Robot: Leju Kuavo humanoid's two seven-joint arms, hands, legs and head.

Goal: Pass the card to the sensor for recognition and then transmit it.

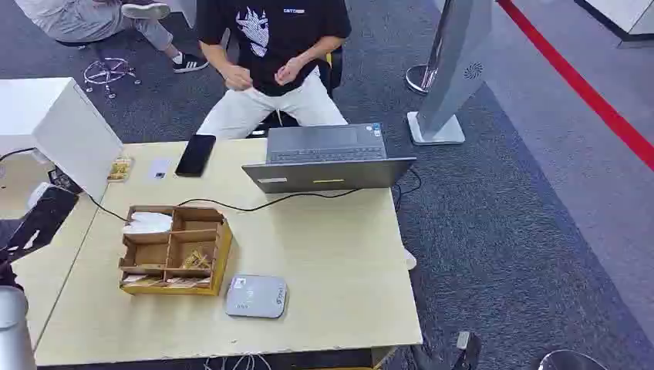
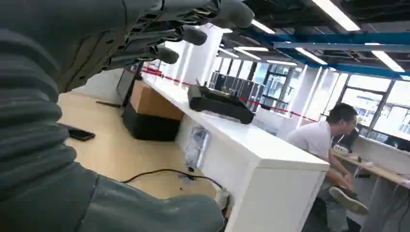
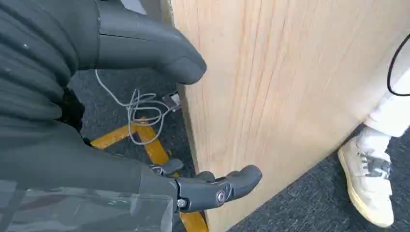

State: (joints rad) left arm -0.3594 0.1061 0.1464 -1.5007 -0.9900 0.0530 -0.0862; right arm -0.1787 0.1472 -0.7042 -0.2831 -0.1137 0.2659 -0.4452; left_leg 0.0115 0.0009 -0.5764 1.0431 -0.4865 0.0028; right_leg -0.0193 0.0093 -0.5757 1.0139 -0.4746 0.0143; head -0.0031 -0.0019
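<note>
Looking down from the head view, I had the pale wooden table before me, with an open grey laptop at its far edge and a person in a black shirt seated behind it. Nearer me stood the compartmented wooden organiser box, and just beside it the flat grey card sensor. A small pale card lay far back, between a black phone and a white partition; I judged it the task's card, though it was too small to be sure.

My left hand showed spread fingers holding nothing. My right hand, low beside the table's edge, was likewise apart and empty.

My worry: raising the right hand could catch the table edge, and a long reach might knock the box.

The head and right wrist views revealed loose cables on the floor.
</note>
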